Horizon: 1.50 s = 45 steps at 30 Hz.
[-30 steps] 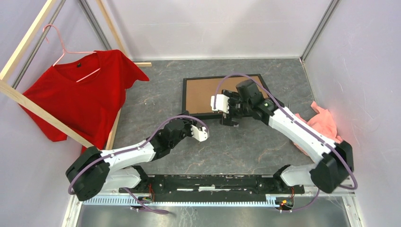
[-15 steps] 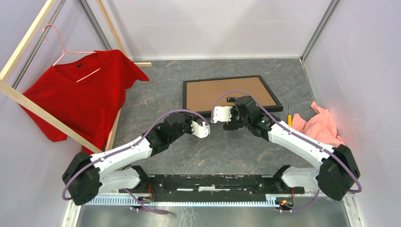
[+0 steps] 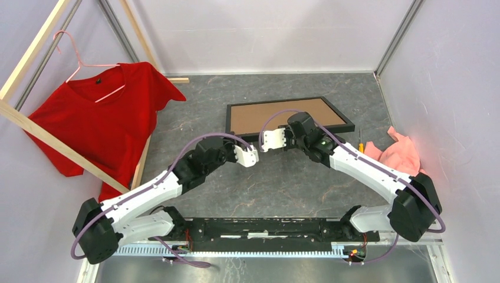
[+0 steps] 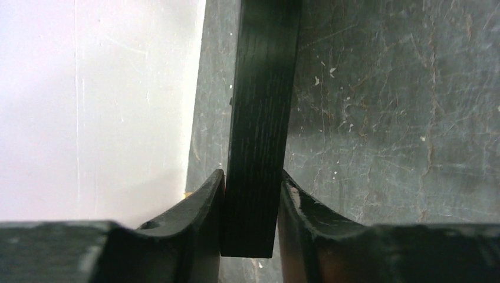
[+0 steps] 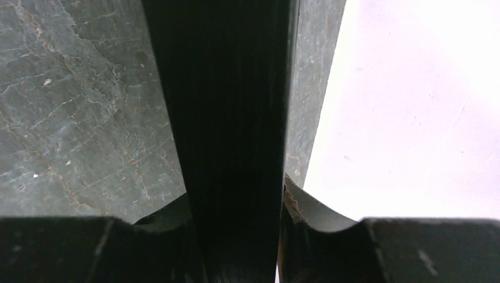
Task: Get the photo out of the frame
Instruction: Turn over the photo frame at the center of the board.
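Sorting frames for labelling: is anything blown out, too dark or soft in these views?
Left wrist: the frame is sharp enough to show grain, but the wall beside it is blown out white. Right wrist: the frame is a soft, near-black mass with hardly any detail. Top external: evenly lit and sharp.

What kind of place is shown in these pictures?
Most likely a robot test cell in a laboratory, not a home. Two robot arms are bolted at the near edge of a grey table closed in by plain pale walls. The props are unrelated: a hanging red shirt and a black frame.
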Motion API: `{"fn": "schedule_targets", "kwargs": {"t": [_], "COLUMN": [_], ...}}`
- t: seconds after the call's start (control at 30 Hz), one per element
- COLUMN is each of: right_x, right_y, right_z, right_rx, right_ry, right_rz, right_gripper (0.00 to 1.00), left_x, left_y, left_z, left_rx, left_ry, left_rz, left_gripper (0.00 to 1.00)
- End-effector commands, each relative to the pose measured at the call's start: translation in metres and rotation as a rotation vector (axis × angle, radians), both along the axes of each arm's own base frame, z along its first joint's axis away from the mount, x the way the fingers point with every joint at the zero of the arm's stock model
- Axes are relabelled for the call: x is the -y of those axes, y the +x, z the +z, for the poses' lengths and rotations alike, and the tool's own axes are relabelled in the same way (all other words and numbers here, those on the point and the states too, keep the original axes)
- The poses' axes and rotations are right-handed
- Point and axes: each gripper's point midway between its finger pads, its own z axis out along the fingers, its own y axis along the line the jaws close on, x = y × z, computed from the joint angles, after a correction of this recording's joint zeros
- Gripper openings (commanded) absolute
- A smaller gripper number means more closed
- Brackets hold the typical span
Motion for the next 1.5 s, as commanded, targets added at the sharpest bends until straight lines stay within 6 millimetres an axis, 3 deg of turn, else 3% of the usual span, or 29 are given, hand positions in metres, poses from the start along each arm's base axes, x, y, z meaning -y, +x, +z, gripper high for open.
{"fn": "schedule_targets", "kwargs": {"t": [0.0, 0.17, 0.27, 0.5, 0.67, 0.77, 0.93, 1.27, 1.47], "right_x": [-0.018, -0.029, -0.037, -0.053, -0.066, -0.072, -0.077, -0.061, -0.043], "right_y": [-0.002, -0.005, -0.007, -0.009, -0.007, -0.003, 0.005, 0.048, 0.065], "right_z": [0.035, 0.069, 0.090, 0.132, 0.157, 0.174, 0.183, 0.201, 0.250], "right_rx": [-0.049, -0.072, -0.090, -0.157, -0.206, -0.215, -0.239, -0.412, -0.348], "right_ry": [0.183, 0.276, 0.349, 0.490, 0.561, 0.600, 0.686, 0.968, 1.113], "right_rz": [-0.036, -0.042, -0.042, -0.087, -0.103, -0.124, -0.164, -0.266, -0.257], "right_gripper": [0.03, 0.00, 0.00, 0.00, 0.00, 0.00, 0.00, 0.00, 0.00], "left_x": [0.014, 0.002, -0.008, -0.026, -0.041, -0.044, -0.048, -0.041, -0.038], "left_y": [-0.011, -0.001, 0.003, 0.005, 0.006, 0.004, 0.003, 0.005, 0.011], "left_z": [0.012, 0.056, 0.091, 0.154, 0.183, 0.192, 0.201, 0.195, 0.187], "left_rx": [-0.148, -0.162, -0.138, -0.104, -0.068, -0.064, -0.066, -0.137, -0.166], "left_ry": [-0.179, -0.288, -0.351, -0.481, -0.536, -0.555, -0.595, -0.634, -0.645], "left_rz": [-0.006, 0.033, 0.062, 0.152, 0.218, 0.222, 0.236, 0.228, 0.233], "left_gripper": [0.49, 0.87, 0.98, 1.00, 1.00, 1.00, 1.00, 1.00, 1.00]}}
